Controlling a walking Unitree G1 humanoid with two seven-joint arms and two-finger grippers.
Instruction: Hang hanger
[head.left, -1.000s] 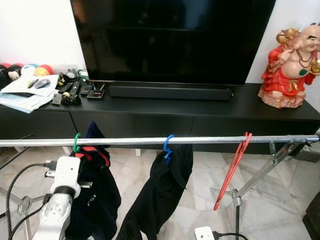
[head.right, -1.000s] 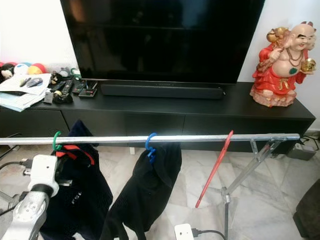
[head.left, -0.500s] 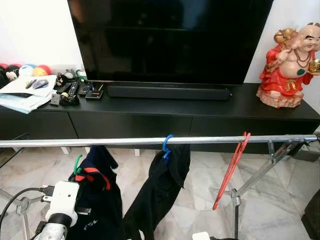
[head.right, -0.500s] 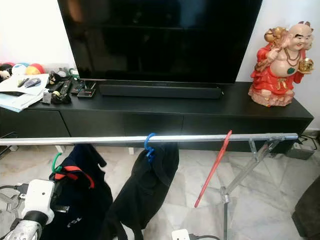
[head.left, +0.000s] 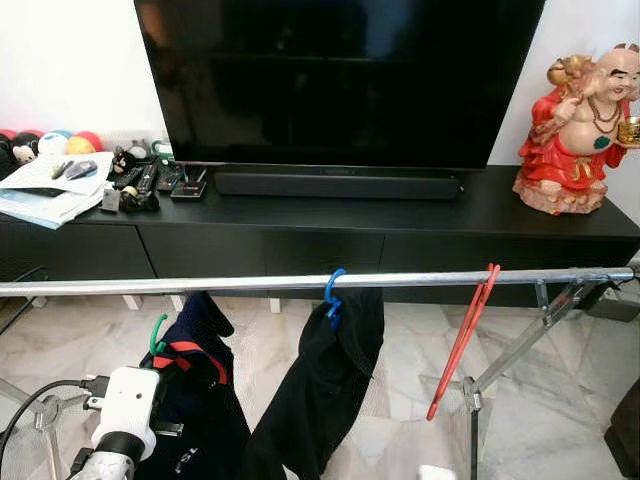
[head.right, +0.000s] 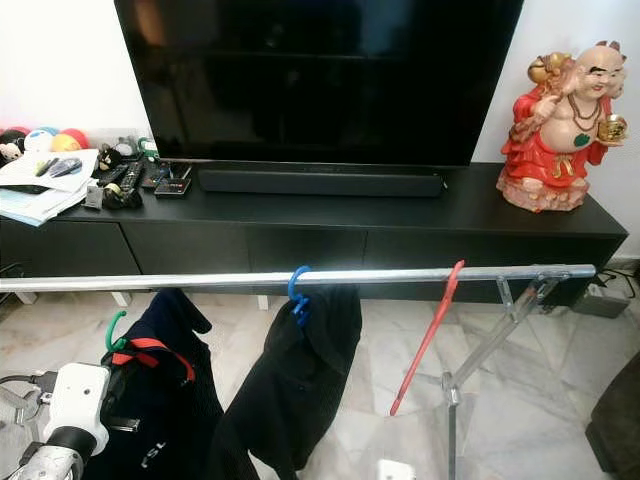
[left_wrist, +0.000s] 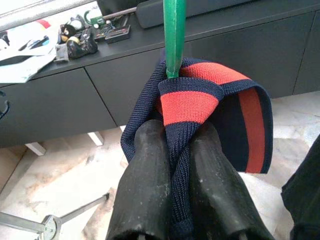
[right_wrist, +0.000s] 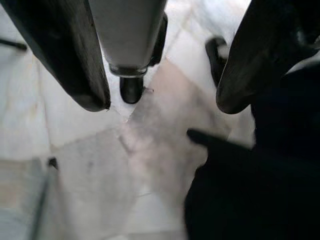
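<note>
A silver rail (head.left: 250, 284) runs across in front of me. My left gripper (left_wrist: 177, 135) is shut on the red-striped collar of a navy garment (head.left: 205, 400) that sits on a green hanger (left_wrist: 175, 35). The hanger's green hook (head.left: 156, 333) is below the rail near its left end and clear of it. A blue hanger (head.left: 335, 290) with a black garment (head.left: 325, 380) hangs at mid-rail, and a bare red hanger (head.left: 462, 340) hangs further right. My right gripper (right_wrist: 165, 100) is open over the marble floor beside dark cloth.
Behind the rail stands a black TV console (head.left: 400, 215) with a large TV (head.left: 340, 80), a soundbar (head.left: 338, 184), a red statue (head.left: 585, 130) at the right and papers and remotes (head.left: 55, 185) at the left. The rack's slanted leg (head.left: 520, 345) is at the right.
One second ago the green hook sat on the rail. It has dropped below the rail with the navy garment and my left gripper, and since half a second ago it has barely moved.
</note>
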